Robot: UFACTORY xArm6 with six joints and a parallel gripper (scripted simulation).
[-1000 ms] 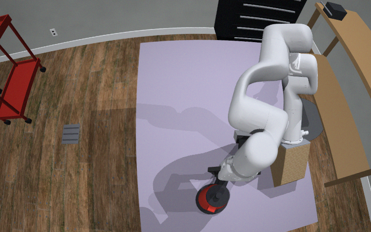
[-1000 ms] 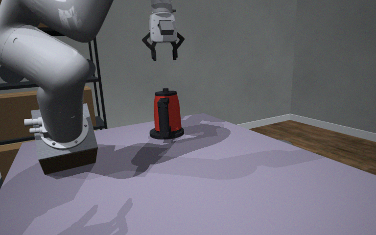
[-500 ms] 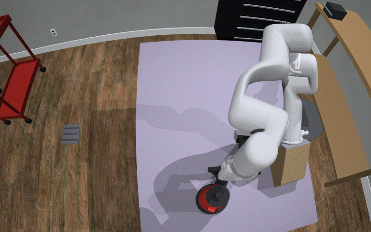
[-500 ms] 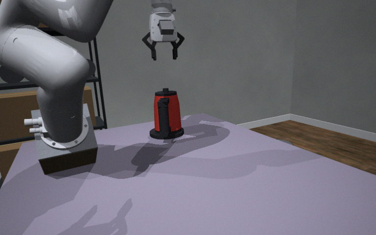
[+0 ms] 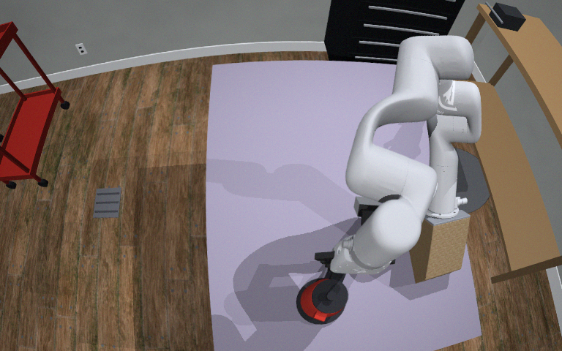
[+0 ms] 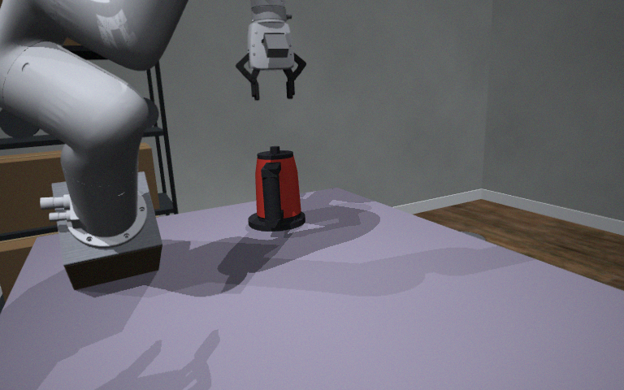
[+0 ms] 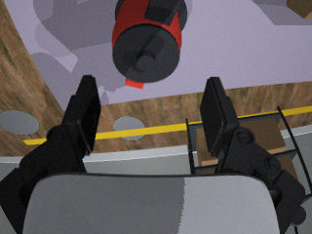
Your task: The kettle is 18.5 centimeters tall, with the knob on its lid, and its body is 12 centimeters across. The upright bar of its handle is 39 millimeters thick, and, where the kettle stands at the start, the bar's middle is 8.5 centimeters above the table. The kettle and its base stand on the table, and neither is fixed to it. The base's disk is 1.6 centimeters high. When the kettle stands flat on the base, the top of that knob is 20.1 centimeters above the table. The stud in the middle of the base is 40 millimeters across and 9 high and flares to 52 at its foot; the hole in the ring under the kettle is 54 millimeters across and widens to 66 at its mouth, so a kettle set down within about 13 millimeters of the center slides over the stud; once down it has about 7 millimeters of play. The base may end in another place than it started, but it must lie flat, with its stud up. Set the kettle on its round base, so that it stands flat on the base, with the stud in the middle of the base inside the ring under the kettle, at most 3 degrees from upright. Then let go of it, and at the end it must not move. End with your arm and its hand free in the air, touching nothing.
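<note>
The red kettle (image 6: 276,186) with a black lid, knob and handle stands upright on its round black base (image 6: 276,228) near the table's edge. It also shows in the overhead view (image 5: 320,300) and in the wrist view (image 7: 147,35), seen from above. My gripper (image 6: 271,94) hangs open and empty well above the kettle's lid, clear of the knob. In the wrist view the two black fingers stand wide apart with nothing between them. In the overhead view the arm hides most of the gripper.
The arm's pedestal block (image 6: 110,250) stands on the table to the left of the kettle. A black shelf rack (image 6: 156,133) and a wooden bench (image 5: 514,165) stand behind the table. A red cart (image 5: 24,123) stands far off on the wooden floor.
</note>
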